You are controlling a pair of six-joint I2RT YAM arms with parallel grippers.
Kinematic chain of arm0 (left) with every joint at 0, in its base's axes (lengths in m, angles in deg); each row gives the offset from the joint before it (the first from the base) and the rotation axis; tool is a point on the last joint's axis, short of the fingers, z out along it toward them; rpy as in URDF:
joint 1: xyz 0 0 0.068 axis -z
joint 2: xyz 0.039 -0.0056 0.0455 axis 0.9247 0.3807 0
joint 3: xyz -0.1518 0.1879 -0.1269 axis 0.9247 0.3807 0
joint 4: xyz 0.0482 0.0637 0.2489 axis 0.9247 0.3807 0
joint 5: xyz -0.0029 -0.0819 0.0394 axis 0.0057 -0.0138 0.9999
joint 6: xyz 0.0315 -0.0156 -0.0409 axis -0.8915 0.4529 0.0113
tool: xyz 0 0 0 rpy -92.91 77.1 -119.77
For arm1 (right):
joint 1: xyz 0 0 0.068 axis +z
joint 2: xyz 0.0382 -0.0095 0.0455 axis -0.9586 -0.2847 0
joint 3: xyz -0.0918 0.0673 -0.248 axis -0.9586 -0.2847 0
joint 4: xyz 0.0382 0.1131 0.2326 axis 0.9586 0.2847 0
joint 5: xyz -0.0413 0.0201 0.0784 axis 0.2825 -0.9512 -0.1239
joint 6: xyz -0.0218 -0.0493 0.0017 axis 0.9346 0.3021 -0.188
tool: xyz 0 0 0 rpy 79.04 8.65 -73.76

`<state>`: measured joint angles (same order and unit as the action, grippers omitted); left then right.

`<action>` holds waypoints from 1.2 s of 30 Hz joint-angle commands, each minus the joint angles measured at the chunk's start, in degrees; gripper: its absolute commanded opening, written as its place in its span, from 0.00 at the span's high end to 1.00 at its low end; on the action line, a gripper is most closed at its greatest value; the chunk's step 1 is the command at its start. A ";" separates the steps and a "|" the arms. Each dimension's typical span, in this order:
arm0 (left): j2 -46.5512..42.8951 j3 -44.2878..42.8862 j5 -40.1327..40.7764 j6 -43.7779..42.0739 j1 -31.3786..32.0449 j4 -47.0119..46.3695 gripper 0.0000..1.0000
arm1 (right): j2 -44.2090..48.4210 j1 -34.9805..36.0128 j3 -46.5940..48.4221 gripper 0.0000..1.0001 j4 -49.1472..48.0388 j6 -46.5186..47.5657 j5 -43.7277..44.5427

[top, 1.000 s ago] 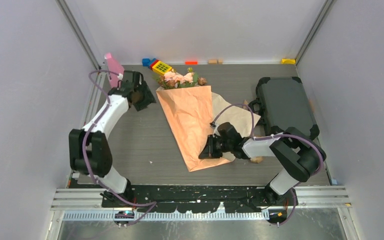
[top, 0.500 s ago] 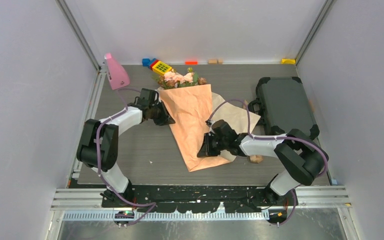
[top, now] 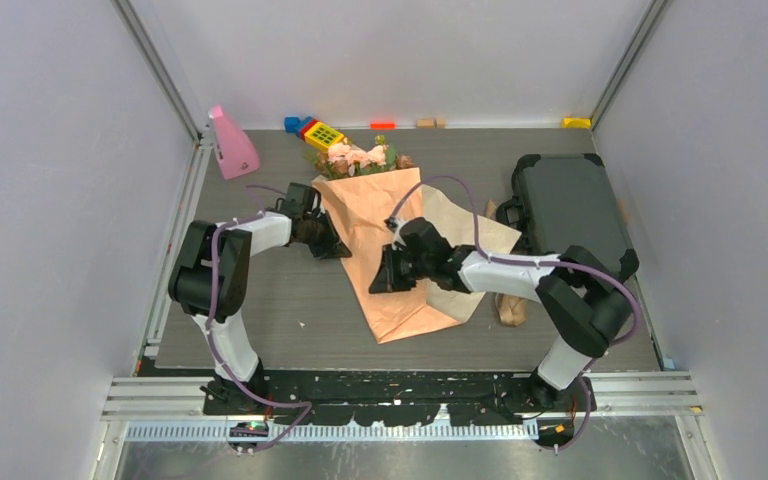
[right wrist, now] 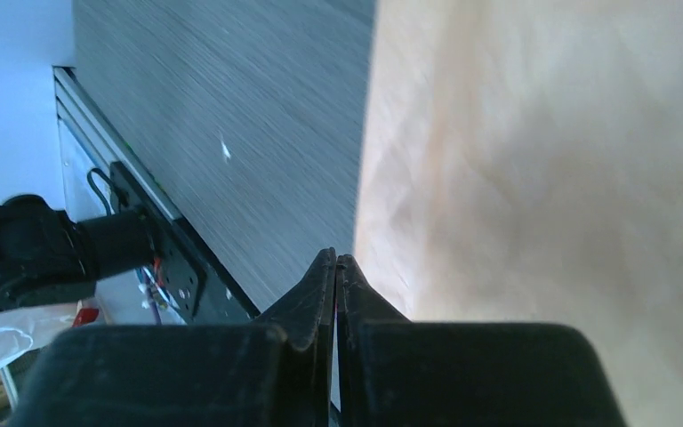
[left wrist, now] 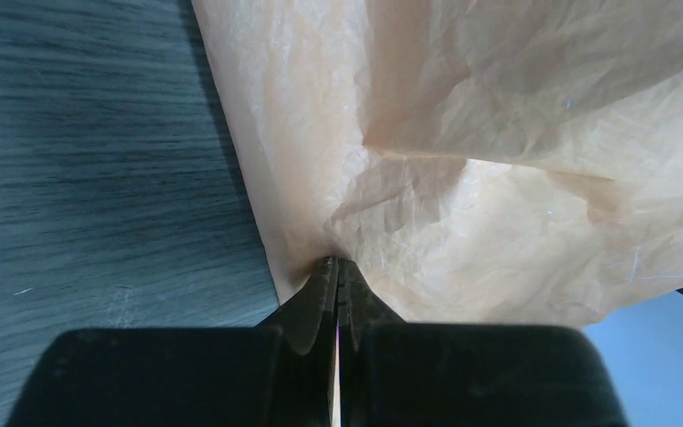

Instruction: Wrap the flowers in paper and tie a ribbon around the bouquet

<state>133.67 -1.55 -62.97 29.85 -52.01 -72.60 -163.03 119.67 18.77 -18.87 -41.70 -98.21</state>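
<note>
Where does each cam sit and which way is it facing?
Top external: above and behind the bases, facing down at the table; left end effector and right end effector show.
Left wrist: on the left arm, facing along its shut fingers at the paper's edge.
Right wrist: on the right arm, facing past its shut fingers at table and paper.
Shared: all three see the paper.

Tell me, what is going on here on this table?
Two robot arms are wrapping the flowers in the peach-orange paper. The left gripper is shut on the paper's left edge, which creases at its tips. The right gripper is shut above the paper's near half; whether it pinches a fold is unclear. The flowers stick out at the far end.
</note>
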 commanded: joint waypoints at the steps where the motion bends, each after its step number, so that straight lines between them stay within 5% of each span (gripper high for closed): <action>1: 3.25 1.38 5.34 -2.14 0.18 1.46 1.00 | -7.13 0.54 9.28 0.94 -3.69 3.26 -1.96; 6: 2.11 3.37 5.76 -2.15 0.20 1.21 1.00 | -18.70 0.37 19.26 0.94 -3.89 4.88 -4.83; 11: 2.36 3.88 5.82 -2.19 0.20 1.30 1.00 | -22.97 0.20 17.66 0.96 -4.90 4.78 -4.40; 24: 2.58 1.56 11.56 -4.04 0.12 6.10 1.00 | -15.19 2.16 -12.69 0.99 -27.28 -6.32 -5.45; 36: 2.42 1.70 12.69 -4.61 0.12 6.84 1.00 | -11.03 11.52 -27.87 0.99 -36.29 -9.55 -4.42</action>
<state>133.37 -1.88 -60.68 29.13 -51.55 -71.90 -172.49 129.38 -2.39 -60.88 -50.88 -104.57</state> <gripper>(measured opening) 0.009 0.023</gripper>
